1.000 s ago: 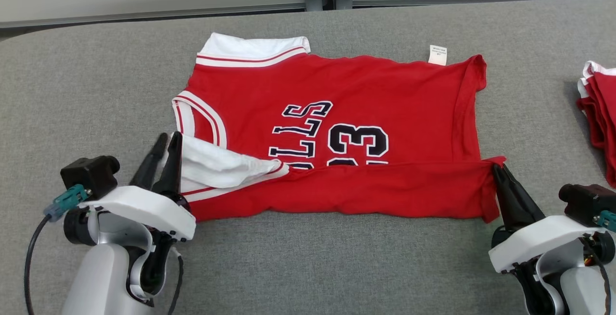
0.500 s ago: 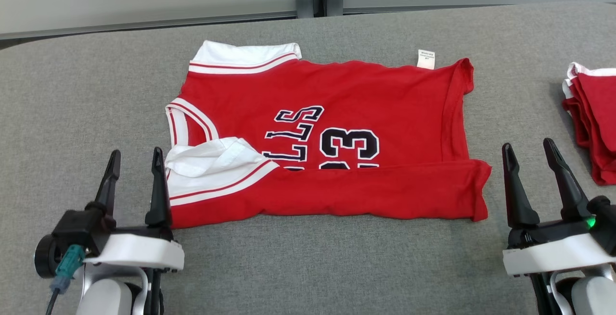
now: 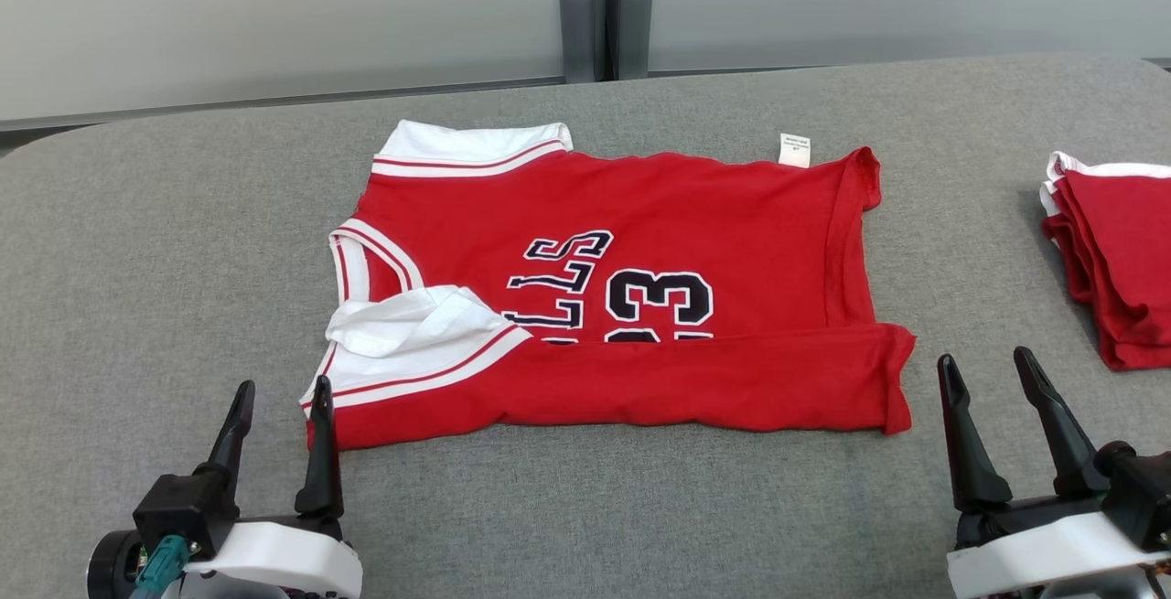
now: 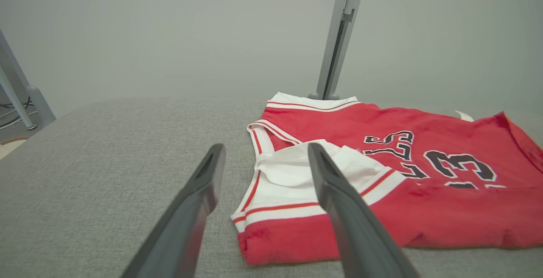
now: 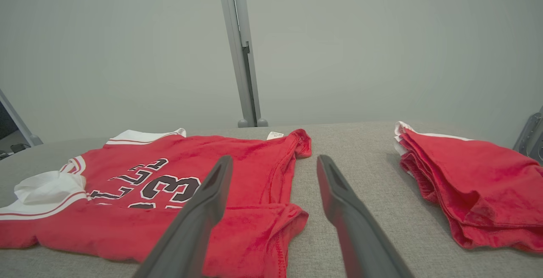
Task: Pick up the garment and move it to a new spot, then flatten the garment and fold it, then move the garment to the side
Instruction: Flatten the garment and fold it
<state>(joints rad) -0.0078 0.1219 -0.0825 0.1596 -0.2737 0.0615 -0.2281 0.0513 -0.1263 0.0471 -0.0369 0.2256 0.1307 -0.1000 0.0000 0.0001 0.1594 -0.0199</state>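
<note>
Backed off and sprung wide since a second ago: then pinched shut on the near corners, now clear of the cloth. Left gripper [image 3: 284,389] spread wide and empty, inner finger at the near-left corner of the garment [image 3: 640,224], touching or not unclear. Right gripper [image 3: 983,359] equally wide and empty, a little apart from the near-right corner.

Beyond the fingers, lying flat mid-table [image 3: 137,242], print up, collar end to the left, near edge already turned over in one long fold, white armhole trim bunched at the left. Further right, well apart, a stack of folded red clothes [image 3: 1116,251].

Probably light and limp, slightly clingy on the grey cover; no stiffness, so bound to sag between holds. Best pinched at two corners of one edge, through all layers at the hems, and lifted together to keep the fold.
</note>
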